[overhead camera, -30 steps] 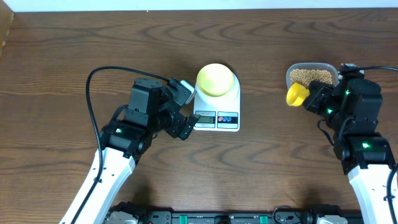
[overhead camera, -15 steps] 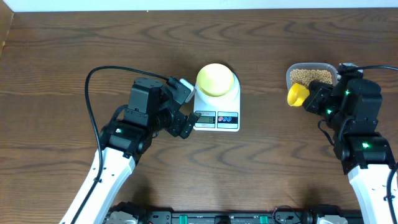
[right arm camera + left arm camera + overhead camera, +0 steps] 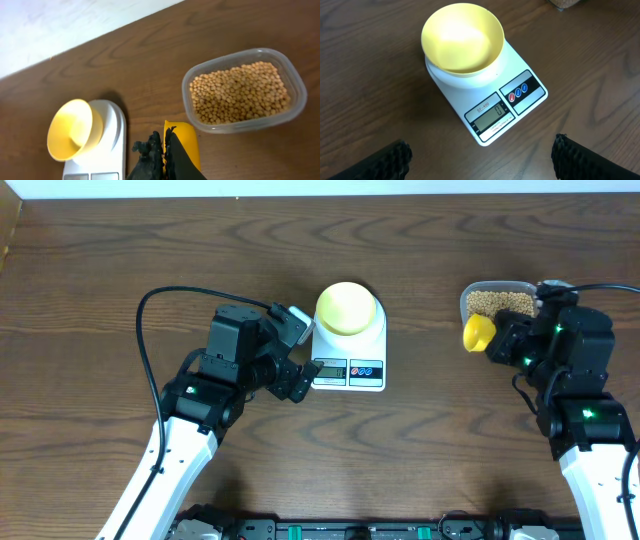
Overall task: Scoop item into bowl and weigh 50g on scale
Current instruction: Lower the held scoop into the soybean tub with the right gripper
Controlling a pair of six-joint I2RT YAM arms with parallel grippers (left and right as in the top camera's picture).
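Observation:
The pale-yellow bowl (image 3: 347, 307) (image 3: 462, 37) (image 3: 75, 129) stands empty on the white scale (image 3: 348, 370) (image 3: 520, 75) (image 3: 117, 145), whose display reads zero. The item, tan beans (image 3: 500, 302) (image 3: 240, 92), fills a clear tub (image 3: 296, 82) at the right. My right gripper (image 3: 500, 340) (image 3: 164, 137) is shut on a bright yellow scoop (image 3: 478, 331) (image 3: 185, 142), held near the tub and above the table. No beans show on the scoop. Left of the scale, my left gripper (image 3: 298, 358) (image 3: 481, 150) is wide open with bare wood between its fingers.
A black cable (image 3: 150, 330) loops over the table behind the left arm. The table's far edge meets a white wall (image 3: 60, 25). Bare wood lies between the scale and the tub.
The right gripper has turned the scoop slightly. The left arm, bowl and scale have stayed put.

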